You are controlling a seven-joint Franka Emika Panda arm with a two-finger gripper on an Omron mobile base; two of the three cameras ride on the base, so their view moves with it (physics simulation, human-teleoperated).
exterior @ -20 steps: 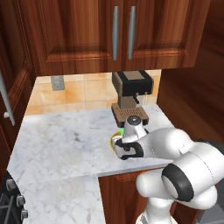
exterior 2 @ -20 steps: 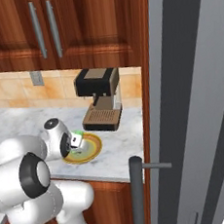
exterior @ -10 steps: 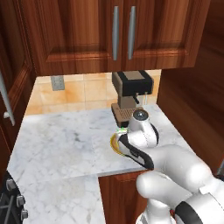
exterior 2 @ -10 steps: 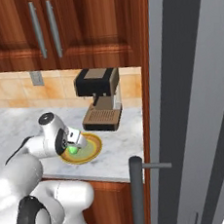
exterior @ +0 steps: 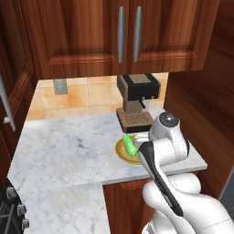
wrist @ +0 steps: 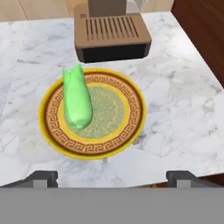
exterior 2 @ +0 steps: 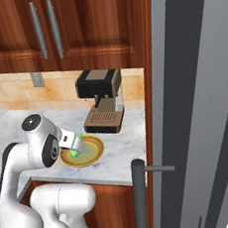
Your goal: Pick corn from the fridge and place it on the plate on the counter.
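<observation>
The bright green corn [wrist: 77,99] lies on the left half of the plate [wrist: 131,127], its tapered end toward the coffee machine. My gripper [wrist: 112,177] hangs above the plate's near edge, open, with its two fingertips [wrist: 42,176] far apart and nothing between them. From the base views the corn [exterior: 130,146] [exterior 2: 75,146] rests on the plate [exterior: 119,151] [exterior 2: 96,151] just ahead of my hand. The plate sits on the marbled counter [exterior: 68,146]. The fridge [exterior 2: 199,102] stands at the right, with its grey bar handle [exterior 2: 141,198] in front.
A brown and black coffee machine [exterior: 137,103] [wrist: 111,35] stands just behind the plate. Wooden cabinets [exterior: 123,36] hang over the counter. A wooden wall [exterior: 196,105] borders the counter's right end. Stove knobs [exterior: 13,205] sit at the lower left.
The gripper has opened and let go of the corn, which now lies on the plate. The hand has drawn back a little and the elbow has swung low.
</observation>
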